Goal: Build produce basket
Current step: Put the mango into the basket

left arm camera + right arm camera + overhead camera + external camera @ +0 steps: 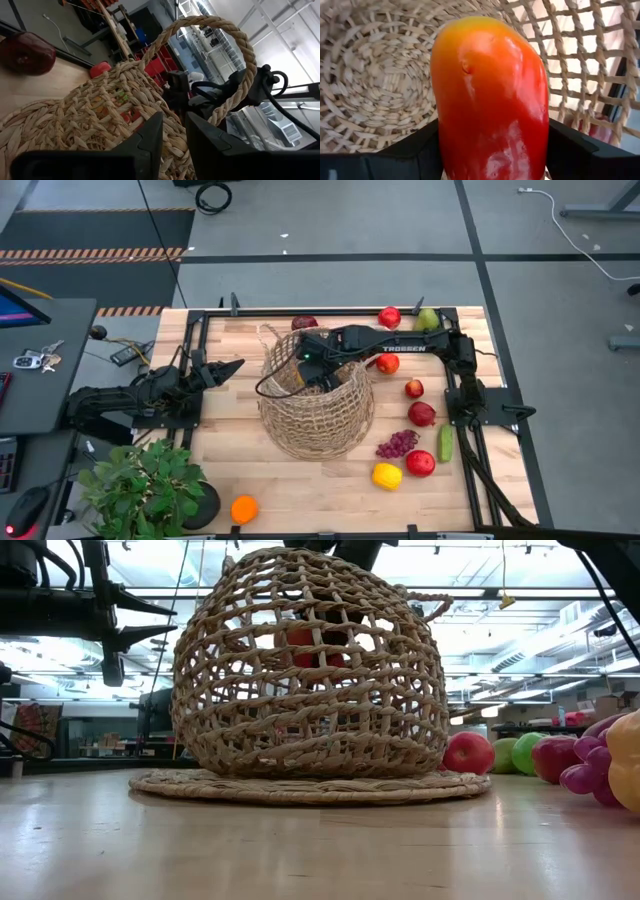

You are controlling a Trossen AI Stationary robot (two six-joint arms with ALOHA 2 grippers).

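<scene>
Inside basket (365,85) — right tool (490,150) clamping mango (490,95)

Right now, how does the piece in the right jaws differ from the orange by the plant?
Place: the held piece hangs inside the basket, clamped in the jaws of the right gripper; the orange lies on the table beside the potted plant, outside the basket.
Shape: the held piece is elongated; the orange is round.
Colour: the held piece runs red to yellow-orange; the orange is evenly orange.
Both are small produce pieces.
</scene>
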